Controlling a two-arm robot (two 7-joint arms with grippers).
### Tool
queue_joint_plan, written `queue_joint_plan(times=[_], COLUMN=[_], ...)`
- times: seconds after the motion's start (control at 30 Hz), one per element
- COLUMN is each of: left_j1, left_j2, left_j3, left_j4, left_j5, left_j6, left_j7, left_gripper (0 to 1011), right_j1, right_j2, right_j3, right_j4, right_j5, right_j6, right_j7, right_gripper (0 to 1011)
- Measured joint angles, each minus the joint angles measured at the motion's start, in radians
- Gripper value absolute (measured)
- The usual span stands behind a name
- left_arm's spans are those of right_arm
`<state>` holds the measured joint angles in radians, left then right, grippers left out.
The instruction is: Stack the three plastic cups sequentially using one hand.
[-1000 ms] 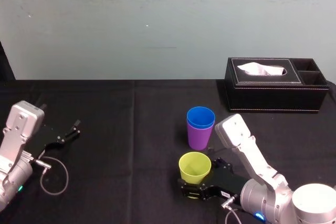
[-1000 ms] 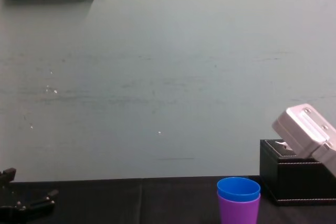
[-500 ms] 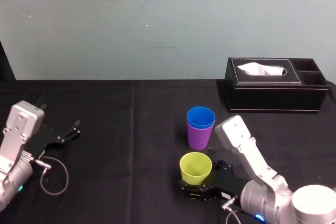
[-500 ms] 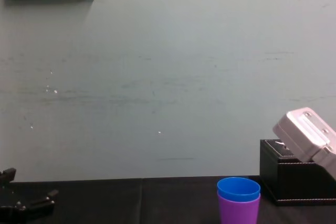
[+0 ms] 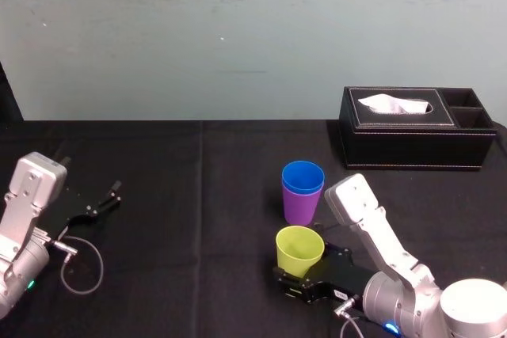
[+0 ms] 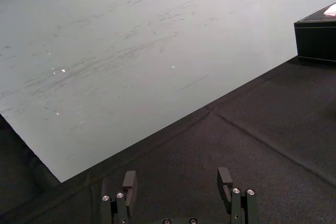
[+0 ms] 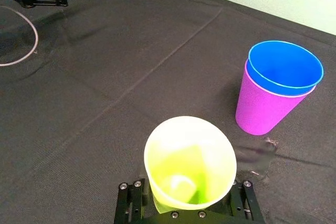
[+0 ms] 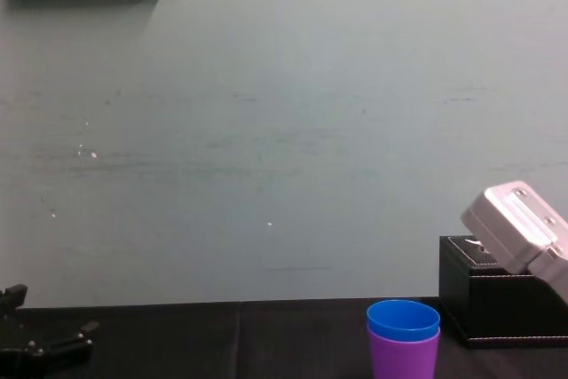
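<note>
The yellow-green cup (image 5: pixel 299 249) stands at the front of the black table, leaning slightly, low between the fingers of my right gripper (image 5: pixel 305 279), which is closing on its lower body. In the right wrist view the yellow-green cup (image 7: pixel 189 166) sits mouth-up between the fingers of the right gripper (image 7: pixel 186 208). Just behind it the blue cup (image 5: pixel 303 177) is nested in the purple cup (image 5: pixel 299 207), both upright; the chest view shows the blue cup (image 8: pixel 404 319) in the purple cup (image 8: pixel 404 357). My left gripper (image 5: pixel 99 203) rests open at the far left.
A black leather tissue box (image 5: pixel 416 128) stands at the back right, behind the stacked cups. A loose cable (image 5: pixel 79 263) loops on the cloth by the left arm. Bare black cloth (image 5: pixel 198 219) lies between the two arms.
The right gripper's fingers have closed in on the yellow-green cup, which has shifted slightly right and tipped a little. The blue and purple cups and the left arm have not moved.
</note>
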<state>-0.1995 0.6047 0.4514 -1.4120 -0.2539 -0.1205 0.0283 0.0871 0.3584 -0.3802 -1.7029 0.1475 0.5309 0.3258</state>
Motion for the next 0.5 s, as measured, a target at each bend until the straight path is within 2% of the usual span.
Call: queue_joint_plan(times=[0.5], left_j1=[0.0], left_j2=[0.0], left_j3=[0.0], left_j4=[0.0], left_j5=[0.0], left_j6=[0.0], left_j7=[0.0], left_gripper=[1000], right_j1=[0.0], right_j2=[0.001], right_j3=[0.0], right_j4=[-0.002], right_j5=[0.001], right_j6=[-0.001], right_j7=[0.0], right_gripper=[729])
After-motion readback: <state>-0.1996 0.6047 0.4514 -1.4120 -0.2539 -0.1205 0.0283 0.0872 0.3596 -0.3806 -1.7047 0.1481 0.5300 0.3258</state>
